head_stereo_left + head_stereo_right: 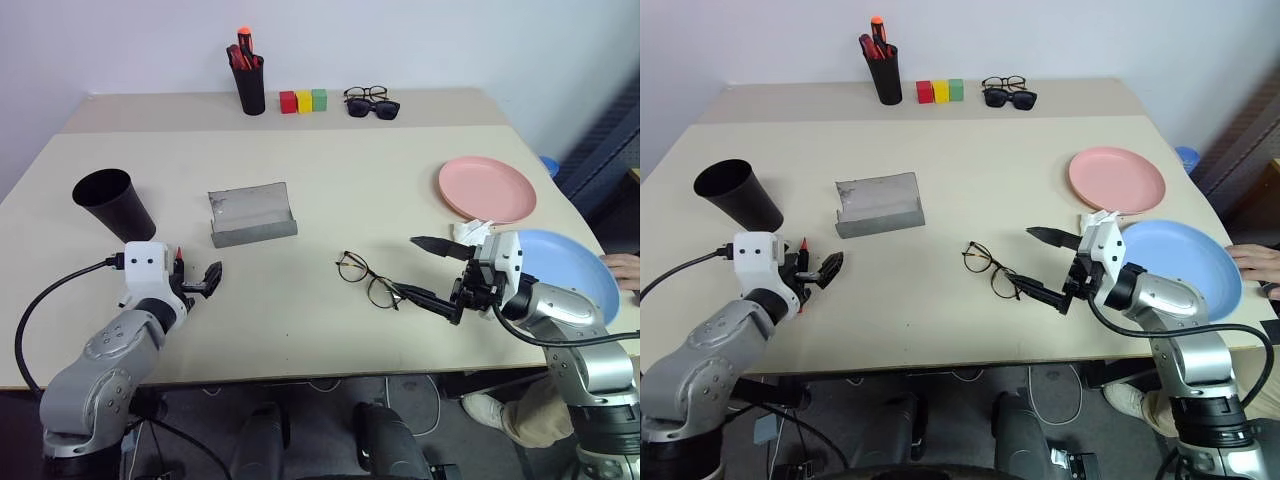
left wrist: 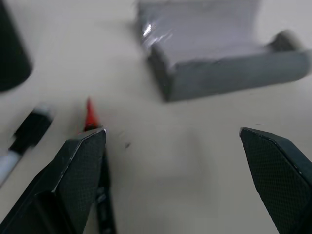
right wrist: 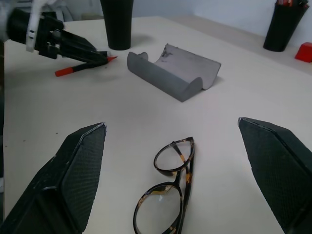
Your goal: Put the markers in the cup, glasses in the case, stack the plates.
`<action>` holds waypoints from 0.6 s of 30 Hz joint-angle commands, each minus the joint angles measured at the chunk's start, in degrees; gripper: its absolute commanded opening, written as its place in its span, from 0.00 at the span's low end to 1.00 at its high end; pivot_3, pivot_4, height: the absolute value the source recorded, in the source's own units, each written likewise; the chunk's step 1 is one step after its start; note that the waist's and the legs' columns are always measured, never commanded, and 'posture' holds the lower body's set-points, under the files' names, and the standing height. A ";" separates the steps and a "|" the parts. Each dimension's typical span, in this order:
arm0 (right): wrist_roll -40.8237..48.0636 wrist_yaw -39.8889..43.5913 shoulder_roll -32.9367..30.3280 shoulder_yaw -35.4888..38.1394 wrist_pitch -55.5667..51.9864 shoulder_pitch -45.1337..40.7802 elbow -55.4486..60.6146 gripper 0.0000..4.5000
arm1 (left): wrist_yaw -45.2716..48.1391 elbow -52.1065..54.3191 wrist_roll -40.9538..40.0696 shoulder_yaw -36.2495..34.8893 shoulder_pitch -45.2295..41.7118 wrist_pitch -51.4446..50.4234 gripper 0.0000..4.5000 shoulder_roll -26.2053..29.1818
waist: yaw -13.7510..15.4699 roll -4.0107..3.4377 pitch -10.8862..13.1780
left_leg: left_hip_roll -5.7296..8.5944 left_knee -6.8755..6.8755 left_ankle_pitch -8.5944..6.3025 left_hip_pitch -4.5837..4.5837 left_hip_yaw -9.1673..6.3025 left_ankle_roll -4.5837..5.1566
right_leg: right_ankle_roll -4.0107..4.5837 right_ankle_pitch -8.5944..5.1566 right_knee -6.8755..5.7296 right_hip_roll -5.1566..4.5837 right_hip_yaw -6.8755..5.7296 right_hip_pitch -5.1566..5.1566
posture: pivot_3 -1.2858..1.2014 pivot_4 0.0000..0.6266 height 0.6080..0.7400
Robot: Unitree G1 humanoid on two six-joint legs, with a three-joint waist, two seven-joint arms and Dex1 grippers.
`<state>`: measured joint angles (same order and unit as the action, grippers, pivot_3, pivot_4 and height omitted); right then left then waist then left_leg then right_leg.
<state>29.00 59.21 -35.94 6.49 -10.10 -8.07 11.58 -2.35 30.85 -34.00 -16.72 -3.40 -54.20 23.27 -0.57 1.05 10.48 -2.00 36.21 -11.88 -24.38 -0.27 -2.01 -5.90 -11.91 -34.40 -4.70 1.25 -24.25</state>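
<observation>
Your table [image 1: 330,330] carries everything. The light blue plate [image 1: 565,265] sits at its right edge, overlapped by your right arm; the salmon pink plate [image 1: 487,188] lies apart from it, a little further back, so they are not stacked. The grey case [image 1: 252,213] lies open left of centre, nothing inside it. The black cup [image 1: 113,203] stands at the left with nothing seen in it.

Your right gripper [image 1: 432,272] hovers low with its jaws spread wide, the tortoiseshell glasses [image 1: 368,279] lying on the table just off their tips. Your left gripper [image 1: 196,276] sits just in front of the cup, jaws likewise apart and holding nothing. The red marker [image 3: 84,67] lies on the table right beside one jaw, and the black marker [image 2: 25,139] with its white end lies just next to it.
</observation>
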 commanded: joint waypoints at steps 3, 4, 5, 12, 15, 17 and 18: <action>-0.08 1.73 1.12 -1.47 2.76 -2.53 -0.78 0.98 | -4.87 -0.46 -2.17 -4.34 -6.65 -9.53 1.00 -2.64 | -0.17 0.02 -0.01 | 0.00 0.01 0.00 0.02 0.00 -0.01 | 0.00 0.00 -0.01 0.00 0.00 0.03 | 0.52 0.24 1.00; 0.03 2.26 1.36 -1.71 3.21 -2.77 -0.95 0.98 | -5.72 -1.17 -2.48 -5.07 -8.24 -11.96 1.00 -3.10 | -0.20 0.03 -0.01 | 0.00 0.01 0.00 0.03 -0.01 -0.01 | 0.00 0.00 -0.02 0.01 0.01 0.03 | 0.52 0.24 1.00; 0.09 2.69 1.58 -1.90 3.63 -2.94 -1.05 0.98 | -6.40 -1.60 -2.74 -5.73 -9.66 -13.91 1.00 -3.58 | -0.18 0.03 -0.01 | 0.00 0.01 0.01 0.03 -0.01 -0.01 | 0.00 0.00 -0.04 0.01 0.00 0.03 | 0.52 0.24 1.00; 0.09 3.57 2.53 -3.88 4.07 -5.17 -0.78 0.98 | -10.45 -3.74 -0.68 -8.87 -17.46 -23.48 1.00 -7.73 | -0.16 0.04 -0.01 | 0.01 0.01 0.02 0.03 -0.04 -0.02 | -0.03 0.01 -0.08 0.03 0.00 0.03 | 0.52 0.24 1.00; 0.21 3.74 2.84 -4.90 3.68 -5.92 0.13 0.98 | -11.23 -3.62 0.21 -9.70 -19.23 -26.60 1.00 -9.85 | -0.16 0.05 -0.02 | 0.01 0.01 0.02 0.03 -0.04 -0.03 | -0.03 0.02 -0.09 0.03 0.00 0.03 | 0.52 0.24 1.00; 0.38 4.05 2.87 -5.57 3.53 -6.50 0.41 0.98 | -11.53 -3.16 1.28 -10.00 -19.94 -28.39 1.00 -10.66 | -0.18 0.06 -0.01 | 0.02 0.01 0.03 0.03 -0.05 -0.03 | -0.03 0.02 -0.09 0.03 0.00 0.03 | 0.52 0.24 1.00; 0.49 4.04 2.90 -5.80 3.37 -6.83 0.49 0.98 | -11.47 -2.97 1.72 -10.39 -20.27 -29.16 1.00 -10.69 | -0.18 0.06 -0.01 | 0.02 0.01 0.03 0.04 -0.05 -0.04 | -0.04 0.02 -0.09 0.03 0.00 0.02 | 0.52 0.24 1.00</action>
<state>28.83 63.06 -33.40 0.44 -7.06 -13.80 9.85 -13.60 26.18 -33.33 -25.73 -22.63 -82.32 12.30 -0.76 1.11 10.48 -1.98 36.21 -11.86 -24.34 -0.33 -2.04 -5.94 -11.89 -34.49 -4.66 1.25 -24.23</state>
